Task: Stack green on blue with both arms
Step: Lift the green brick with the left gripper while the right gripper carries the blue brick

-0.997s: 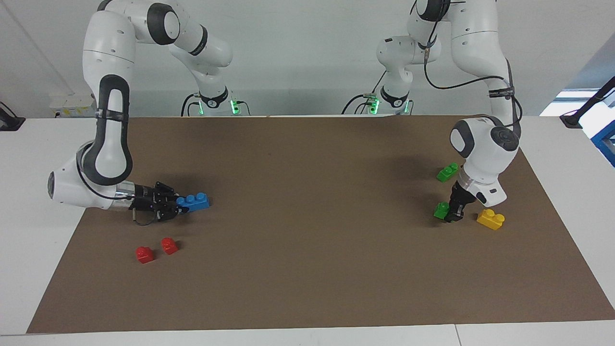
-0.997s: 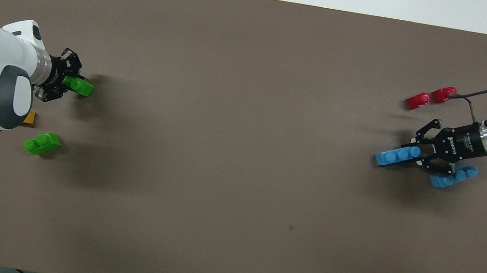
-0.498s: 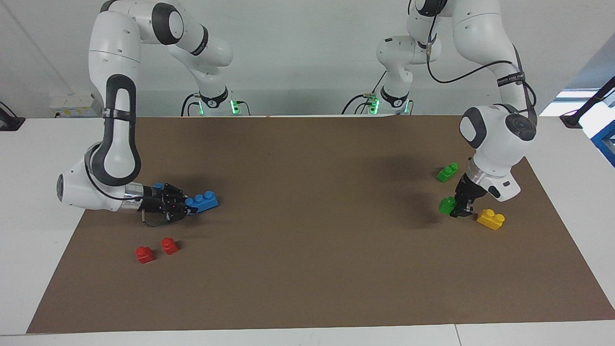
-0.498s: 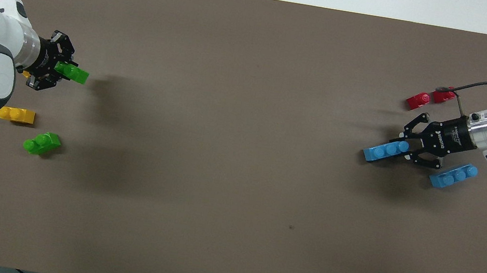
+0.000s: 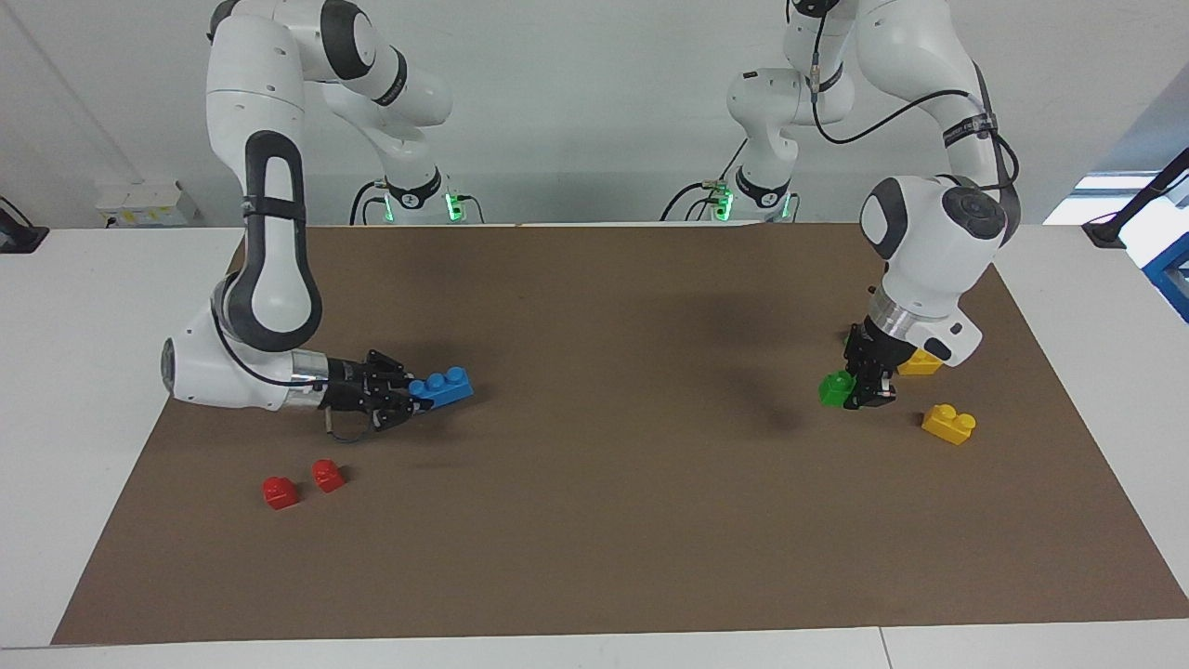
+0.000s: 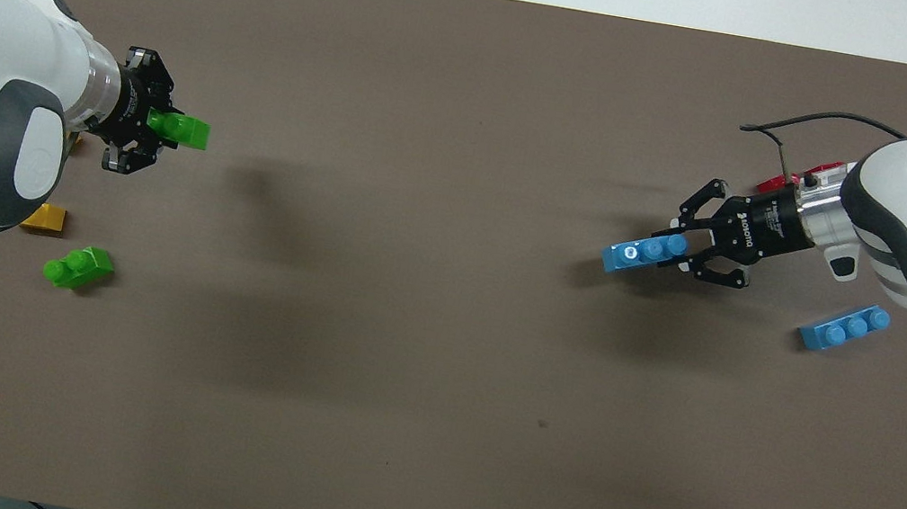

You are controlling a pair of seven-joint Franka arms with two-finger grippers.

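Starting nearest the robots: a spare green brick [image 6: 78, 268] lies on the brown mat [image 5: 594, 520] at the left arm's end of the surface [image 5: 56, 372], w/ yellow bricks [image 5: 948, 424] just beside it. A spare blue brick [image 6: 844, 327] lies at the right arm's end. Both are decoys. If a held piece drops, a re-grasp could go for the wrong one.

Next, the carried pair. The left end effector [image 5: 859, 390] is closed on the green brick [image 5: 836, 388], raised over the mat near the yellows. It pinches one end only, so most of the brick sticks out sideways. The right end effector [image 5: 409, 395] is closed on one end of the blue brick [image 5: 444, 386], also off the mat. The long body pokes out toward mid-surface and looks a bit tilted.

Main risks, my read:
- End-only grips mean leverage. When green gets pressed onto blue, either brick may pivot in the fingers or slip out, esp. the blue one, which is long and held at its tip.
- Green's studs look turned sideways vs. blue's, which face up. Its wrist needs to rotate first, or the underside won't seat on the studs.
- The bricks are well apart. Any offset at the meet-up means studs miss and green skids off.
- W/ no surface under blue, the push has nothing to react against but the right arm's grip.
- The two end effectors could clash when closing in.

Farthest out, two red bricks [image 5: 280, 491] sit near the right arm's low forearm. Its dangling cable could snag or nudge them.
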